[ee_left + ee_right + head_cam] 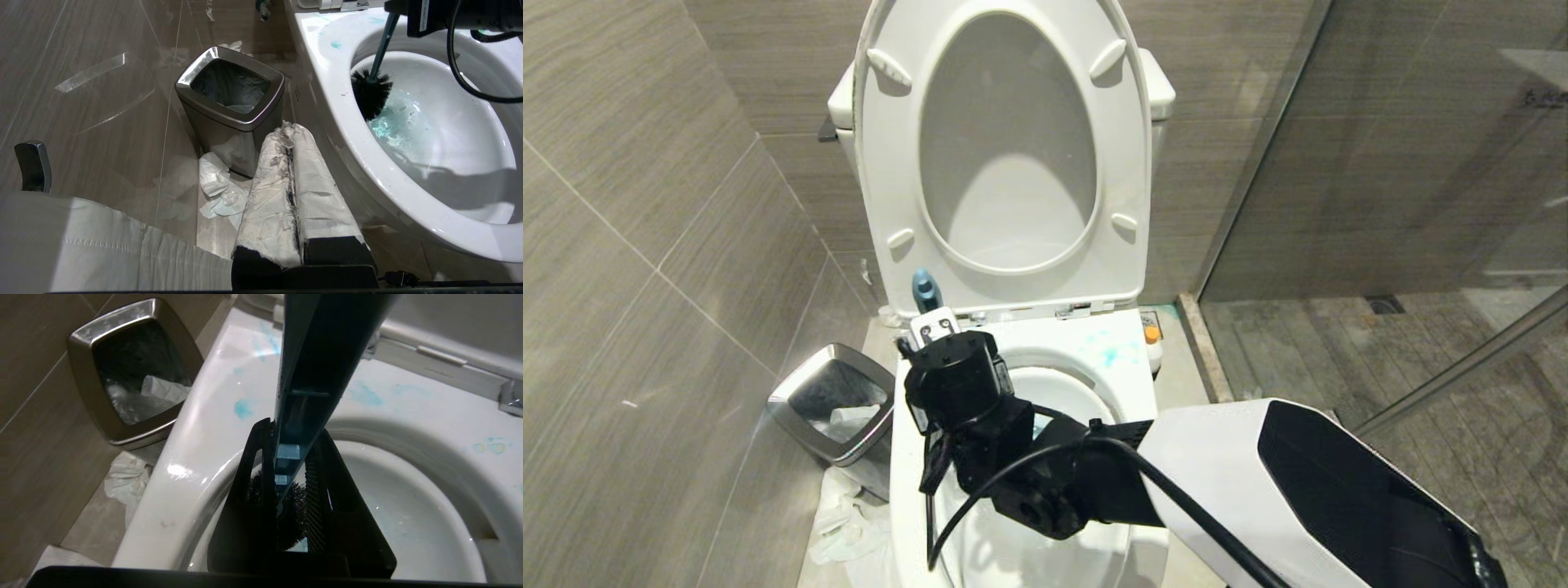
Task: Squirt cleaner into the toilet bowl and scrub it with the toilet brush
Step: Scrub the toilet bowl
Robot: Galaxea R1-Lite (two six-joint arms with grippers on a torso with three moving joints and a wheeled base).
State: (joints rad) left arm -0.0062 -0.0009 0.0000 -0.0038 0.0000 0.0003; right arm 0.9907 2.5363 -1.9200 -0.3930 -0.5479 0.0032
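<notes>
The white toilet bowl [1094,359] stands with seat and lid [1005,278] raised. My right gripper [292,432] hangs over the bowl's left side, shut on the slate-blue handle [314,355] of the toilet brush. The brush's black bristle head [371,96] sits low against the bowl's inner wall at the waterline. Turquoise cleaner tints the water [384,122] and spots the rim [243,409]. A small whitish bottle with an orange top [1152,343] stands right of the bowl's back. My left gripper [288,130], wrapped in white, is shut and parked beside the bowl.
A steel-rimmed bin [231,98] stands on the floor left of the toilet, with crumpled paper [216,188] at its foot. A tiled wall closes the left side. A glass shower partition [1380,163] rises on the right.
</notes>
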